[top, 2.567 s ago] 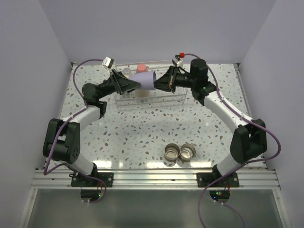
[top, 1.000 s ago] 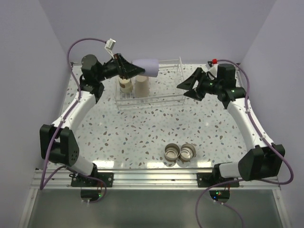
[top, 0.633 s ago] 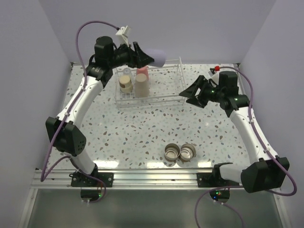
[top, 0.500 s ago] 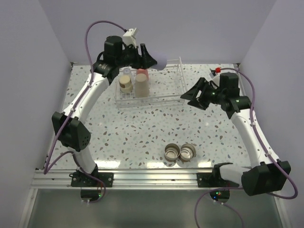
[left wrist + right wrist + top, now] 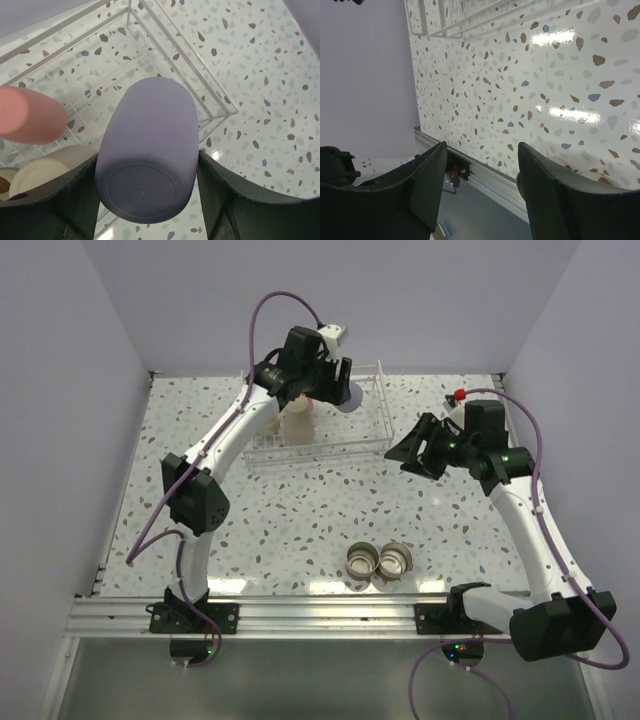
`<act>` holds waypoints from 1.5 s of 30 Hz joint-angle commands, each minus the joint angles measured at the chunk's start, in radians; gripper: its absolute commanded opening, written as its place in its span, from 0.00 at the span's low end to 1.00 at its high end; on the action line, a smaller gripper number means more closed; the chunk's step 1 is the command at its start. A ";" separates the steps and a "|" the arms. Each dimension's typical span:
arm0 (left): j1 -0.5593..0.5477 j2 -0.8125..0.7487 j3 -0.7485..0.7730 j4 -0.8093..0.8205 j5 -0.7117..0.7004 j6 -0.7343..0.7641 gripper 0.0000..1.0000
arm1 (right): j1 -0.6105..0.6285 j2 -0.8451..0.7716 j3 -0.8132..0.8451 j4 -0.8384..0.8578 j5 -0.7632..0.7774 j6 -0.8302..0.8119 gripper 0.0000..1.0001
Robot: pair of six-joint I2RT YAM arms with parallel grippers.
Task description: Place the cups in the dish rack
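Observation:
My left gripper is shut on the lavender cup. It holds the cup tilted, base towards the wrist camera, above the right half of the dish rack. Inside the rack's left part stand a coral-red cup and a beige cup, with another tan-based cup's edge at the wrist view's corner. Two steel cups sit side by side near the front edge. My right gripper hangs open and empty to the right of the rack.
In the right wrist view the rack's wires lie at the top and the metal front rail runs below the open fingers. Lavender walls close in the speckled table on three sides.
My left arm has swung right and forward, carrying the lavender cup from above the middle of the rack to above its right half. My right arm has drawn back a little, its jaws much wider.

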 commanded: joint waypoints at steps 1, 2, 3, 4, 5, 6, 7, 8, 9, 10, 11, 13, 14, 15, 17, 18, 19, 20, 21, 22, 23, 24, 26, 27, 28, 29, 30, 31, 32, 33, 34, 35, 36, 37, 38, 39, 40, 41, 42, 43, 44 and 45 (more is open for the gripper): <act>-0.023 0.013 0.057 -0.064 -0.134 0.101 0.00 | 0.006 0.007 0.023 -0.019 0.018 -0.027 0.62; -0.038 0.018 0.041 -0.067 -0.156 0.113 0.00 | 0.009 0.012 0.025 -0.019 0.021 -0.030 0.61; -0.042 0.020 0.032 -0.075 -0.168 0.130 0.00 | 0.010 0.015 0.025 -0.019 0.024 -0.030 0.61; -0.046 0.023 0.024 -0.079 -0.174 0.136 0.00 | 0.016 0.024 0.023 -0.019 0.024 -0.032 0.61; -0.055 0.029 0.011 -0.082 -0.183 0.141 0.00 | 0.018 0.027 0.023 -0.016 0.024 -0.032 0.60; -0.058 0.033 0.006 -0.092 -0.190 0.142 0.00 | 0.021 0.033 0.023 -0.013 0.024 -0.033 0.60; -0.061 0.036 0.001 -0.096 -0.196 0.144 0.00 | 0.025 0.043 0.025 -0.013 0.022 -0.033 0.60; -0.062 0.044 -0.009 -0.098 -0.196 0.144 0.00 | 0.026 0.047 0.026 -0.006 0.021 -0.033 0.60; -0.062 0.049 -0.012 -0.101 -0.196 0.144 0.00 | 0.027 0.053 0.029 -0.004 0.021 -0.033 0.60; -0.062 0.053 -0.017 -0.101 -0.194 0.144 0.00 | 0.030 0.058 0.033 -0.002 0.021 -0.033 0.60; -0.062 0.061 -0.023 -0.099 -0.191 0.142 0.00 | 0.033 0.069 0.036 0.001 0.021 -0.035 0.60; -0.062 0.070 -0.029 -0.099 -0.174 0.147 0.00 | 0.039 0.076 0.043 0.002 0.024 -0.039 0.60; -0.061 0.079 -0.035 -0.099 -0.170 0.149 0.00 | 0.041 0.084 0.046 0.004 0.024 -0.039 0.60; -0.064 0.084 -0.040 -0.099 -0.165 0.149 0.00 | 0.042 0.086 0.048 0.004 0.022 -0.042 0.59; -0.064 0.096 -0.049 -0.101 -0.167 0.152 0.00 | 0.049 0.092 0.049 0.007 0.025 -0.046 0.59; -0.067 0.099 -0.051 -0.101 -0.168 0.152 0.00 | 0.049 0.095 0.051 0.007 0.025 -0.049 0.59; -0.066 0.108 -0.051 -0.102 -0.171 0.153 0.00 | 0.053 0.096 0.051 0.007 0.027 -0.049 0.59; -0.066 0.112 -0.054 -0.102 -0.173 0.155 0.00 | 0.053 0.099 0.052 0.007 0.028 -0.050 0.59; -0.066 0.115 -0.051 -0.104 -0.174 0.158 0.00 | 0.055 0.103 0.054 0.007 0.027 -0.053 0.59; -0.066 0.119 -0.049 -0.107 -0.177 0.159 0.00 | 0.059 0.104 0.056 0.007 0.028 -0.055 0.59; -0.067 0.128 -0.046 -0.108 -0.179 0.161 0.00 | 0.061 0.107 0.059 0.007 0.031 -0.056 0.59; -0.067 0.133 -0.043 -0.115 -0.183 0.165 0.00 | 0.061 0.113 0.062 0.005 0.032 -0.058 0.59; -0.069 0.147 -0.037 -0.121 -0.190 0.167 0.00 | 0.065 0.118 0.066 0.007 0.035 -0.061 0.59; -0.067 0.150 -0.037 -0.122 -0.191 0.171 0.01 | 0.067 0.119 0.069 0.007 0.035 -0.062 0.59; -0.069 0.152 -0.035 -0.125 -0.193 0.172 0.05 | 0.070 0.124 0.071 0.008 0.035 -0.062 0.59; -0.070 0.155 -0.037 -0.127 -0.194 0.173 0.06 | 0.072 0.127 0.072 0.011 0.035 -0.064 0.59; -0.069 0.156 -0.037 -0.131 -0.199 0.176 0.08 | 0.070 0.129 0.072 0.011 0.035 -0.062 0.59; -0.069 0.158 -0.037 -0.131 -0.199 0.179 0.15 | 0.073 0.132 0.074 0.011 0.033 -0.064 0.59; -0.072 0.159 -0.042 -0.133 -0.199 0.184 0.20 | 0.072 0.136 0.074 0.014 0.033 -0.064 0.59; -0.070 0.158 -0.046 -0.135 -0.197 0.185 0.25 | 0.073 0.138 0.074 0.013 0.030 -0.064 0.59; -0.072 0.158 -0.049 -0.135 -0.197 0.185 0.35 | 0.076 0.139 0.074 0.016 0.030 -0.064 0.59; -0.072 0.158 -0.055 -0.136 -0.197 0.185 0.40 | 0.075 0.142 0.072 0.019 0.028 -0.064 0.59; -0.073 0.158 -0.058 -0.138 -0.197 0.187 0.45 | 0.075 0.146 0.074 0.019 0.027 -0.062 0.59; -0.075 0.156 -0.060 -0.138 -0.197 0.187 0.52 | 0.076 0.147 0.072 0.021 0.027 -0.062 0.59; -0.076 0.156 -0.060 -0.138 -0.199 0.187 0.54 | 0.078 0.147 0.074 0.022 0.027 -0.062 0.59; -0.075 0.155 -0.061 -0.138 -0.200 0.188 0.57 | 0.078 0.149 0.074 0.024 0.027 -0.062 0.59; -0.078 0.155 -0.060 -0.138 -0.202 0.188 0.61 | 0.079 0.147 0.074 0.025 0.027 -0.062 0.59; -0.076 0.156 -0.058 -0.138 -0.203 0.187 0.65 | 0.079 0.150 0.074 0.025 0.027 -0.062 0.59; -0.076 0.156 -0.058 -0.138 -0.203 0.187 0.65 | 0.079 0.149 0.075 0.025 0.027 -0.062 0.59; -0.078 0.155 -0.058 -0.136 -0.203 0.187 0.69 | 0.081 0.149 0.074 0.025 0.027 -0.064 0.59; -0.079 0.156 -0.057 -0.138 -0.208 0.184 0.72 | 0.081 0.150 0.074 0.027 0.030 -0.064 0.59; -0.079 0.155 -0.055 -0.136 -0.211 0.184 0.74 | 0.082 0.147 0.075 0.025 0.028 -0.064 0.59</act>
